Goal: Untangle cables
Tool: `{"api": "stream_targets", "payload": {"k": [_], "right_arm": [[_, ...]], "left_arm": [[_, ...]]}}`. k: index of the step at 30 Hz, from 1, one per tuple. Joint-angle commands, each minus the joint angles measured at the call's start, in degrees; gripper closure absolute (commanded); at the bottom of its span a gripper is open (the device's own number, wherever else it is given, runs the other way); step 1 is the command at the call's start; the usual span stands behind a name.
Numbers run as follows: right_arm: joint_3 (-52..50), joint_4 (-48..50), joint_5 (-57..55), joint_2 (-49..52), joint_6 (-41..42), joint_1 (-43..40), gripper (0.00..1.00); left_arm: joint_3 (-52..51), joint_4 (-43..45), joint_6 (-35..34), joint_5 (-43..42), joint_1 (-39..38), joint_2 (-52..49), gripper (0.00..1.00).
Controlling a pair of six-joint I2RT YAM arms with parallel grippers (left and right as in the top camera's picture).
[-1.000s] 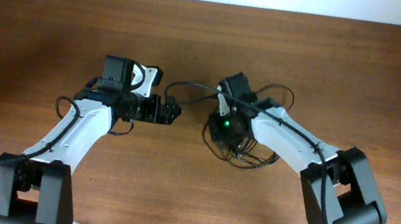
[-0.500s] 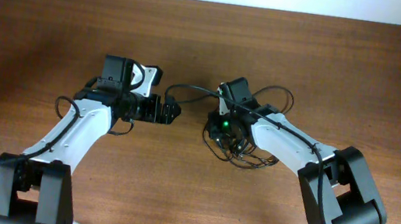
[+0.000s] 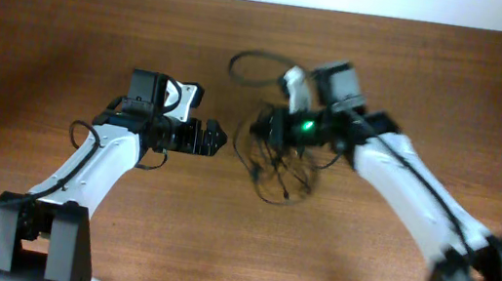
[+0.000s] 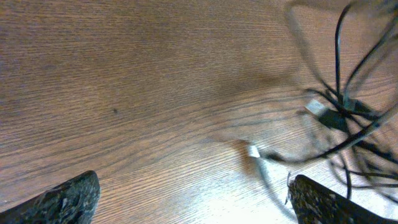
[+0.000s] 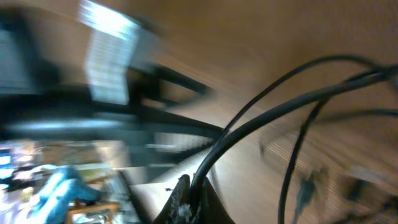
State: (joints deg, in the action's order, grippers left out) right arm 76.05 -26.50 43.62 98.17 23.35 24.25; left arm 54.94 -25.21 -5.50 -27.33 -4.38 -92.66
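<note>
From here the job looks barely begun: the cables (image 3: 279, 164) are one tangled clump near the middle of the table (image 3: 49, 33), with no wire lying on its own. My right gripper (image 3: 267, 130) is pinched shut on a few strands of the clump; its wrist view is badly blurred, but wires run straight out of the closed tips. My left gripper (image 3: 213, 138) stands wide open just beside the clump, holding nothing. I judge every strand is yet to be separated. There is bare wood all round, widest to left and right; the far edge is the nearest limit
</note>
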Motion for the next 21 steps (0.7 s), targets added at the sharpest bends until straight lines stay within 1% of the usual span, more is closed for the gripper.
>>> {"api": "stream_targets", "payload": {"k": [1, 3, 6, 17, 18, 21], "right_arm": [[2.4, 0.7, 12.4, -7.7, -0.8, -3.1, 0.96], [2.4, 0.1, 12.4, -9.6, -0.8, -4.5, 0.96], [2.4, -1.6, 12.3, -9.6, -0.4, -6.1, 0.96], [2.4, -6.3, 12.3, -9.6, -0.1, -6.3, 0.96], [2.4, -6.3, 12.3, -9.6, 1.8, -6.3, 0.96], [2.4, -5.0, 13.7, -9.6, 12.6, -6.3, 0.96]], "left_arm": [[-0.5, 0.1, -0.3, 0.2, -0.1, 0.9, 0.01], [-0.5, 0.1, -0.3, 0.2, -0.1, 0.9, 0.01], [-0.5, 0.1, -0.3, 0.2, -0.1, 0.9, 0.01], [-0.5, 0.1, -0.3, 0.2, -0.1, 0.9, 0.01], [-0.5, 0.1, -0.3, 0.2, -0.1, 0.9, 0.01], [-0.5, 0.1, -0.3, 0.2, -0.1, 0.9, 0.01]]}}
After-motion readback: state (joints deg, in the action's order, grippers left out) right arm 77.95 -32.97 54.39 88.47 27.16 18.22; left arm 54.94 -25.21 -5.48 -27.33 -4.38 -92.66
